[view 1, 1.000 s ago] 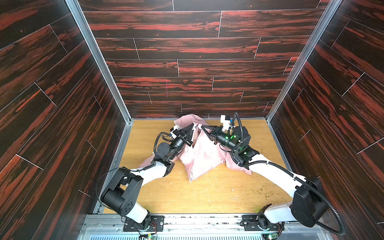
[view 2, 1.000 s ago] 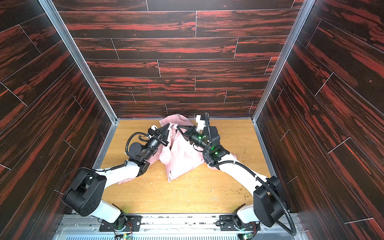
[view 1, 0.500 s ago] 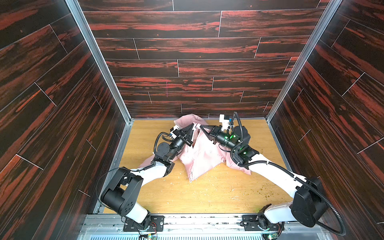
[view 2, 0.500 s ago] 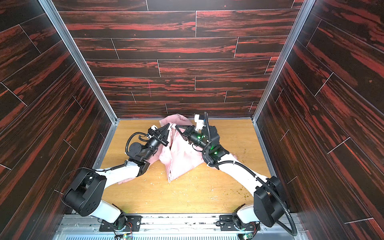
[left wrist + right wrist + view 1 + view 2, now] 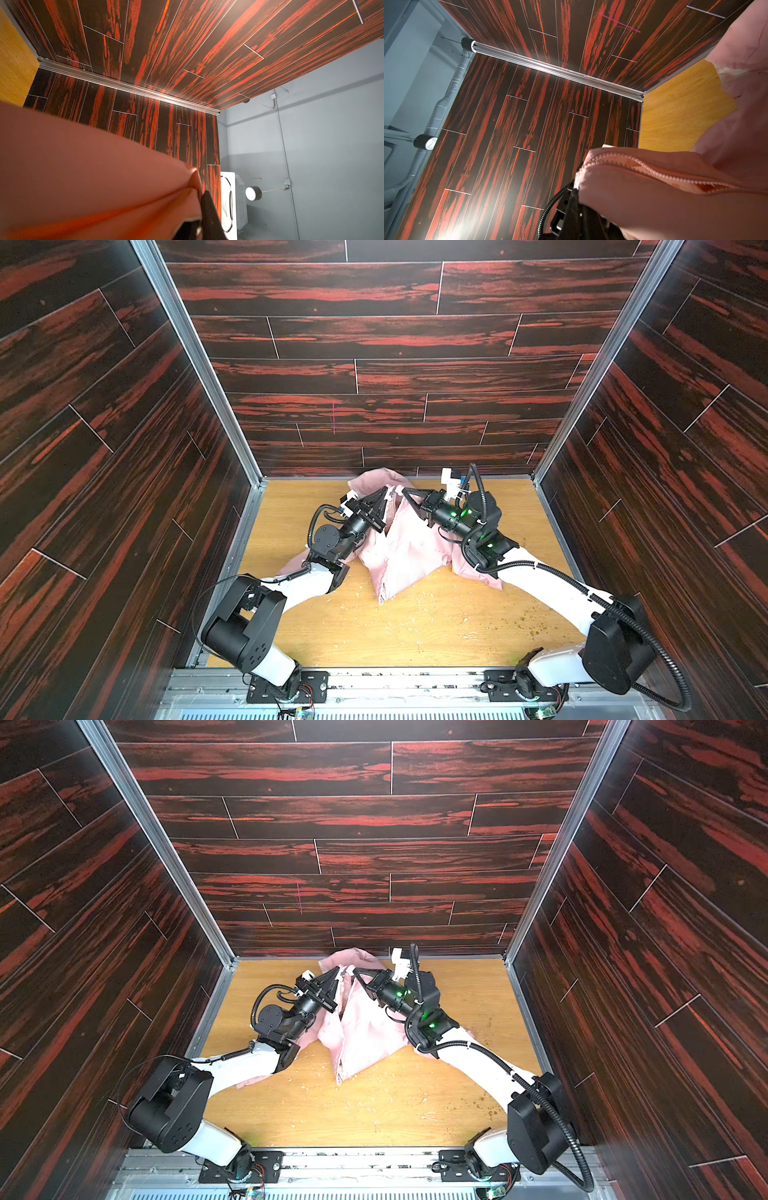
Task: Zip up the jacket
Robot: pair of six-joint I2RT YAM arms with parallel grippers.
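Right wrist view puts the pink zipper teeth (image 5: 654, 169) close to the lens, running along one front edge of the small light-pink thin-fabric jacket (image 5: 664, 207), with the right gripper (image 5: 576, 186) clenched on that edge. In both top views the jacket lies at the far middle of the yellow wooden worktop (image 5: 415, 626), its upper end lifted between the two arms. The left gripper (image 5: 384, 493) is pinched shut on the opposite front edge, just beside the right one. The front gapes near the top (no slider shows in any view), so I judge the step in hand to be bringing the two edges together. Doing it well calls for both edges taut and level, teeth facing, with no twist in the thin cloth. No brand, label or writing can be read anywhere
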